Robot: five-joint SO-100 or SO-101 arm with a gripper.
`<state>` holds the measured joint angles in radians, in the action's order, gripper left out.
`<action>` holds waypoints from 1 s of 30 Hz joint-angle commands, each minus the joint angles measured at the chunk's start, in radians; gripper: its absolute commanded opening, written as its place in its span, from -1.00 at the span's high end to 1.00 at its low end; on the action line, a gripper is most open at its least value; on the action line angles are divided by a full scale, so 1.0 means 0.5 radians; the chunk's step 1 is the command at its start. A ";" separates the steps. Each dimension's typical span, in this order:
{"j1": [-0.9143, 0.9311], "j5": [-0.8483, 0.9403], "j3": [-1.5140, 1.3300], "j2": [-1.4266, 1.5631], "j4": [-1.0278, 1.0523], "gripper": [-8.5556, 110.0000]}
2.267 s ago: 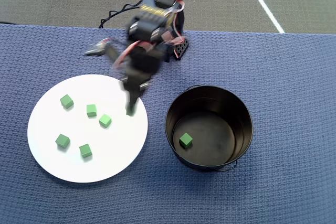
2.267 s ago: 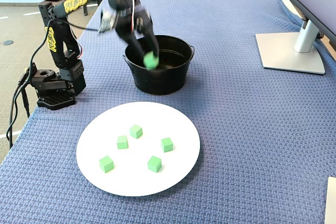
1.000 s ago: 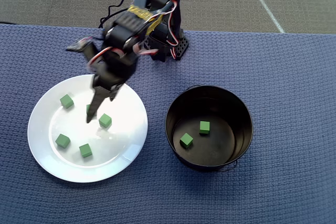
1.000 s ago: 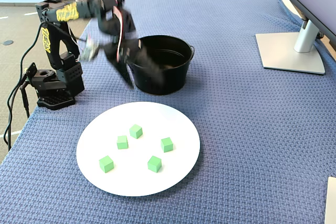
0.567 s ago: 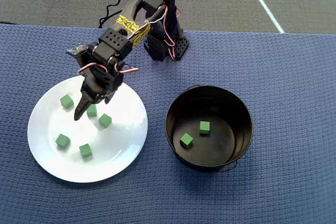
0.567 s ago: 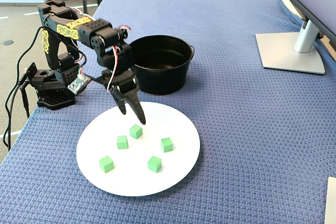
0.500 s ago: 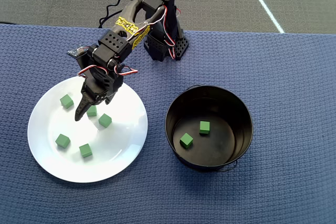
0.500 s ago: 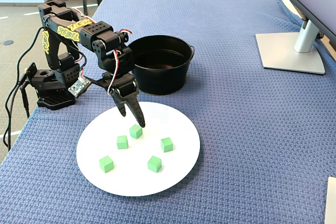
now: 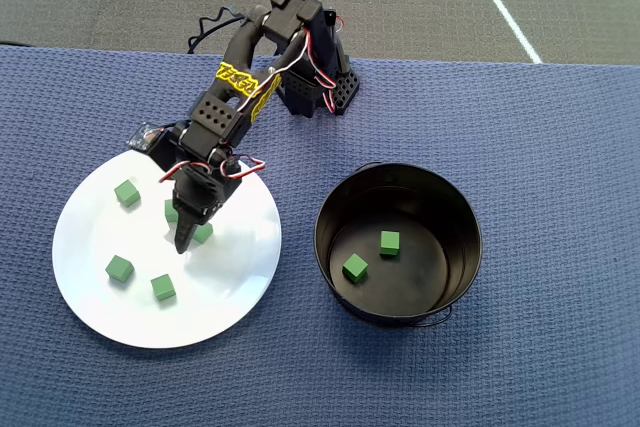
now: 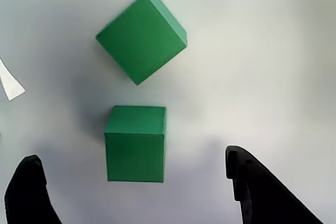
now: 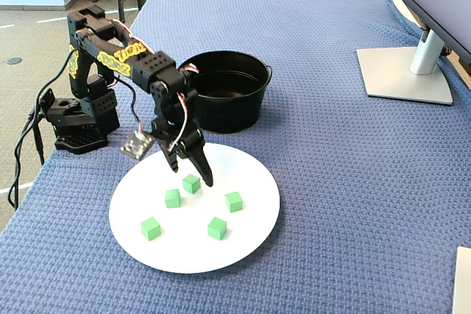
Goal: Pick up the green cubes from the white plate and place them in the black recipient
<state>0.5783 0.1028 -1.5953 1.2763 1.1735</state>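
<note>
The white plate [image 9: 232, 287] [image 11: 184, 251] holds several green cubes, among them two at its far side [image 9: 126, 192] [image 9: 119, 268]. My gripper [image 9: 188, 239] [image 11: 193, 173] [image 10: 131, 156] is open and low over the plate. One green cube [image 10: 136, 143] [image 11: 192, 183] [image 9: 205, 233] sits between and just ahead of the black fingertips [image 10: 31, 192], untouched. Another cube [image 10: 142, 36] lies just beyond it. The black recipient [image 9: 470, 237] [image 11: 221, 112] stands beside the plate with two green cubes [image 9: 354, 267] [image 9: 389, 242] on its bottom.
The arm's base [image 11: 73, 126] is clamped at the edge of the blue woven cloth [image 11: 331, 182]. A monitor stand [image 11: 405, 71] occupies the far right in the fixed view. The floor lies past the table edge behind the base.
The gripper carried a cube over the pot and let it go, so the pot now holds two. It then swung to the plate and came down around a cube.
</note>
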 commanded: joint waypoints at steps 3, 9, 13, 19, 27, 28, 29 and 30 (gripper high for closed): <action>0.061 0.092 0.089 -0.037 -0.080 0.21; 0.083 0.077 0.089 -0.021 -0.092 0.35; 0.092 0.046 0.089 -0.012 -0.114 0.82; 0.089 0.049 0.098 0.003 -0.117 0.86; 0.034 -0.110 0.141 0.534 0.153 0.86; 0.015 -0.126 0.166 0.620 0.206 0.86; -0.003 -0.147 0.190 0.706 0.255 0.86; -0.018 -0.172 0.230 0.788 0.316 0.86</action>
<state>0.6059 0.0583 -1.5723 1.4742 1.2410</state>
